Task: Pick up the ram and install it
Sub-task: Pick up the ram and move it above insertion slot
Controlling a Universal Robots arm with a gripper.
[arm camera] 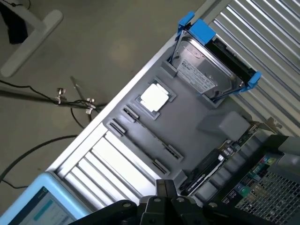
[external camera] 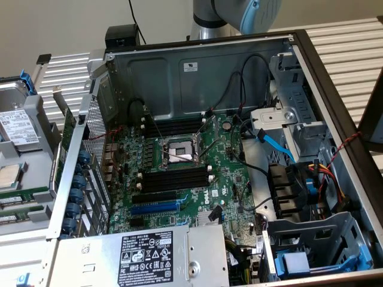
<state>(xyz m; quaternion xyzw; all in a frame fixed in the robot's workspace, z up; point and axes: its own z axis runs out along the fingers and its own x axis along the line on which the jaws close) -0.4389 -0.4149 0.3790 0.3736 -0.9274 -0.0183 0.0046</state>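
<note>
The ram (external camera: 24, 194) lies as a thin green stick in the grey parts tray (external camera: 36, 161) at the exterior view's left, outside the computer case. In the wrist view it is a thin dark line (arm camera: 150, 134) held between two small brackets on that tray (arm camera: 197, 108). My gripper (arm camera: 164, 187) hangs above the tray's near side, its dark fingers together with nothing between them. The black memory slots (external camera: 173, 179) with white end clips sit on the green motherboard (external camera: 230, 173), beside the CPU socket (external camera: 179, 152).
A hard drive (arm camera: 199, 70) in a blue caddy and a loose CPU chip (arm camera: 154, 97) also rest on the tray. A green card (external camera: 67, 140) stands between tray and case wall. Inside the case are cables, a blue slot (external camera: 154, 207) and the power supply (external camera: 143, 257). My arm (external camera: 239, 12) rises behind the case.
</note>
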